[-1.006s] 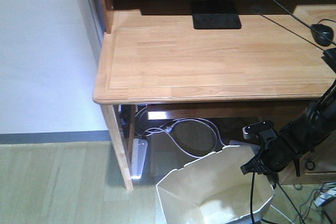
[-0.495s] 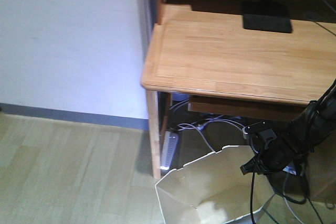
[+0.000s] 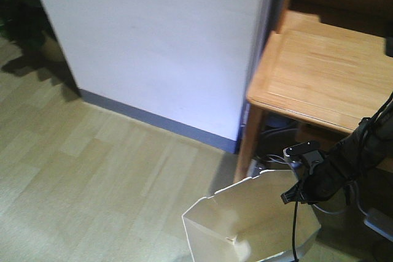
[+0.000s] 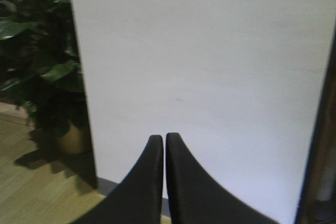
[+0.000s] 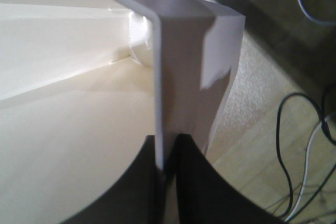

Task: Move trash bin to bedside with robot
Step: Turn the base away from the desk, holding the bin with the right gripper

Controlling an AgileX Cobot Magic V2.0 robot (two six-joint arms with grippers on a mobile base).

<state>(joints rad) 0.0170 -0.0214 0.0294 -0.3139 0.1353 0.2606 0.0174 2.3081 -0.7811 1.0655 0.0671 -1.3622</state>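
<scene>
The right gripper (image 5: 167, 148) is clamped on the thin white wall of the trash bin (image 5: 184, 66), one black finger (image 5: 131, 182) inside against the cream interior and the other outside, the wall running straight up between them. In the front-facing view the same gripper (image 3: 299, 192) sits at the right part of the bin's rim, at the end of a black robot arm (image 3: 350, 154) that reaches in from the right edge; a thin black cable (image 3: 294, 228) hangs from it down past the rim. The trash bin (image 3: 212, 231) is at the bottom of that view, open side up, over the pale wooden floor (image 3: 92, 170) and just beside the leg (image 3: 245, 148) of the light wooden surface (image 3: 319, 72), which fills the upper right. Whether the bin's base touches the floor cannot be told, as it is cut off by the frame. A white wall (image 3: 153, 47) with a blue-grey baseboard (image 3: 159, 122) stands behind the bin to the left. The left gripper (image 4: 164, 141) has its two black fingers drawn almost together with nothing between them, facing that white wall, and a dark green potted plant (image 4: 37, 66) stands to its left. Loose cables (image 5: 310, 145) lie on the floor beyond the bin in the right wrist view.
</scene>
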